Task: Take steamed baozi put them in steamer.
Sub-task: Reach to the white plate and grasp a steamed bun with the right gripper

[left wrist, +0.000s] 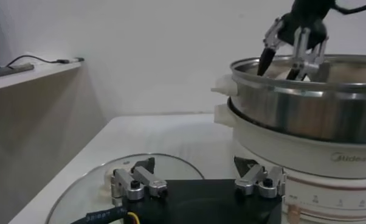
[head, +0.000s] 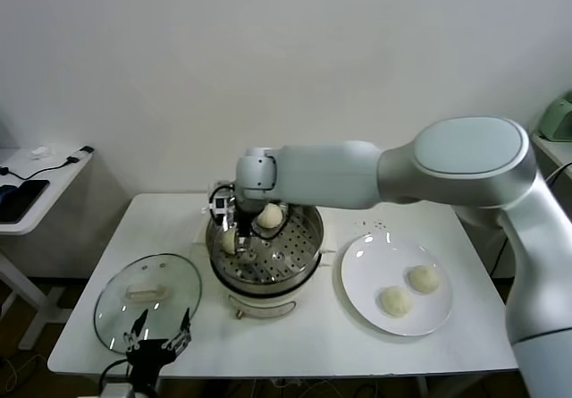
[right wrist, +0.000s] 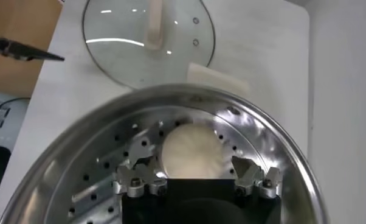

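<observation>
The white surface (head: pixel 295 335) carries everything, with the steamer (head: pixel 265 257) near its middle, closer to the far edge. It is a shiny steel pot with a perforated tray, on a cream-white base. The right arm reaches across from the right side, and its right claw (head: pixel 234 228) hangs inside the steamer's left part, fingers apart and gripping nothing. In the right wrist view the right claw (right wrist: pixel 195 176) has one bun (right wrist: pixel 193 150) lying on the tray between its spread fingertips, though whether they touch it cannot be told.

The round glass lid (head: pixel 147 291) lies flat near the front left corner, beside the steamer. The white plate (head: pixel 396 283) sits toward the right edge, just beside the steamer.

The left claw (head: pixel 159 342) waits low at the front edge, over the near rim of the lid, with its fingers apart and empty.

Of the steamed baozi, two lie in the steamer: one (head: pixel 270 215) at the far side of the tray, one (head: pixel 230 241) at its left under the right claw. Two more (head: pixel 424 278) and (head: pixel 394 301) rest on the plate, close together but apart.
</observation>
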{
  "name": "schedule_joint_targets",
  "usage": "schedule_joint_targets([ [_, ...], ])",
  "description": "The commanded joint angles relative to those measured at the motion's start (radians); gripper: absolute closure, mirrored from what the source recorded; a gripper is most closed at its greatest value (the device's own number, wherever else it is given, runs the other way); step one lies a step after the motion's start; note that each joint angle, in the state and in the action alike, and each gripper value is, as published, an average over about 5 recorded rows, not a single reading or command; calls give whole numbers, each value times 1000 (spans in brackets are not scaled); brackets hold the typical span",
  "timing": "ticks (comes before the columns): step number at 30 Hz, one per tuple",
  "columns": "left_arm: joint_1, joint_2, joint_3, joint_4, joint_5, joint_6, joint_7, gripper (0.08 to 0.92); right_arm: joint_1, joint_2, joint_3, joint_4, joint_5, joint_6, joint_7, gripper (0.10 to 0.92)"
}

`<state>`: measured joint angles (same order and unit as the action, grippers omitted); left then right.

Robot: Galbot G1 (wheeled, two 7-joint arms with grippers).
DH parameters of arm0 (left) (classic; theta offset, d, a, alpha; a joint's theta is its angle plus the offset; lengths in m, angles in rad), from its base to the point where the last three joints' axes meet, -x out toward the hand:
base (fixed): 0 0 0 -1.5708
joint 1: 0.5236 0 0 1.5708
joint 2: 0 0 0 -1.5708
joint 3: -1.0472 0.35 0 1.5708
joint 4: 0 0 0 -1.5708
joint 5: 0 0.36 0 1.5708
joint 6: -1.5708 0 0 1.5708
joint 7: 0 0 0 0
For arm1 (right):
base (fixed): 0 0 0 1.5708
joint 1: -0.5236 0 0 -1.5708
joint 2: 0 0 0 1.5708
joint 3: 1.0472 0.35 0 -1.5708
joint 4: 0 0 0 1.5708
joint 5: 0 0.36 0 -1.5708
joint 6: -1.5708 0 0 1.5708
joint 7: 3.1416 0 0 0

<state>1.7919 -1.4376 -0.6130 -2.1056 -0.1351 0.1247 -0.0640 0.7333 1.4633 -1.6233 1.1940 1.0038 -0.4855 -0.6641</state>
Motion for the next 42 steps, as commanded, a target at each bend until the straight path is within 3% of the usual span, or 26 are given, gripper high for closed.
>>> schedule_joint_targets([
  [1,-5,-1,1,3,-5,5,1,177,166,-184,-20,127,-25,93,-125,202],
  [10,-17,-2,-3,8,-16,10,2,177,348,-585,-202,340,-185,201,-258,203],
  [19,-6,-21,-1,5,-7,15,1,177,182,-819,-264,416,-408,201,-237,203],
  [42,29,-31,-4,0,8,6,-4,177,-217,-821,-75,328,-490,75,-105,203],
])
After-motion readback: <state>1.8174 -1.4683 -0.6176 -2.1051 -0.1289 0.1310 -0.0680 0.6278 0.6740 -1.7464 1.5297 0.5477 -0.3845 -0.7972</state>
